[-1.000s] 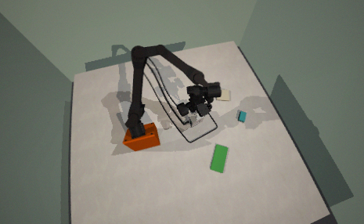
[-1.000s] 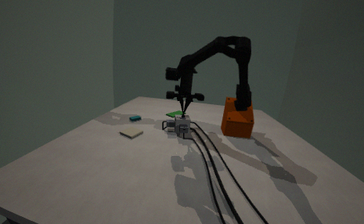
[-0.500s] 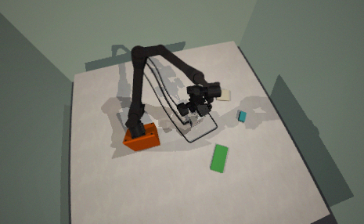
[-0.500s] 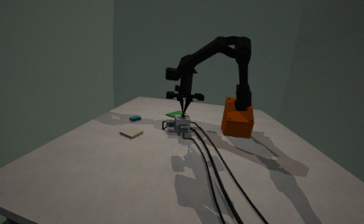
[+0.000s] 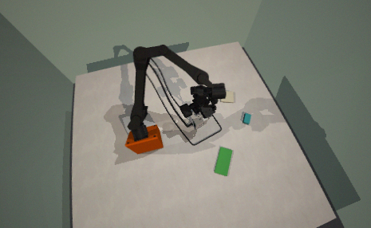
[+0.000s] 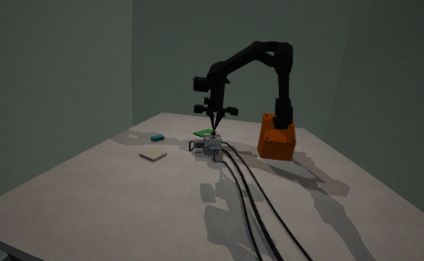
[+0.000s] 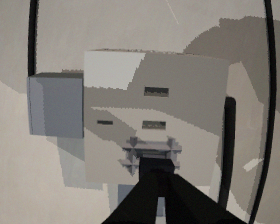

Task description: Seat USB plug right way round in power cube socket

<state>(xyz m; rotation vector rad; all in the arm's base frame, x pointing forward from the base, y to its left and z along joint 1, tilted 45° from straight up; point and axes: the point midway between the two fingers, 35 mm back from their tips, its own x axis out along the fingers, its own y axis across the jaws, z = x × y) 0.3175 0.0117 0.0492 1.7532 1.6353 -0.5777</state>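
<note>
The power cube [image 5: 199, 122] [image 6: 212, 144] [image 7: 193, 92] is a pale block on the table. In the wrist view its top shows empty slots and, near its lower edge, a socket with a greyish cross-shaped surround [image 7: 133, 148]. The dark USB plug [image 7: 157, 163] stands at that socket, its body largely covered by the fingers. My gripper [image 6: 213, 130] [image 7: 160, 183] points down over the cube top and is shut on the USB plug. The plug's depth and which way round it is cannot be told, as the fingers hide the socket opening.
A grey block-shaped plug [image 7: 56, 106] sticks out of the cube's side. Black cables [image 5: 194, 143] [image 6: 266, 206] [image 7: 272, 100] run around and away from the cube. A green slab [image 5: 223, 161] [image 6: 204, 132], a teal block [image 5: 246, 118] [image 6: 158, 138] and a cream slab [image 5: 228, 96] [image 6: 153, 154] lie nearby.
</note>
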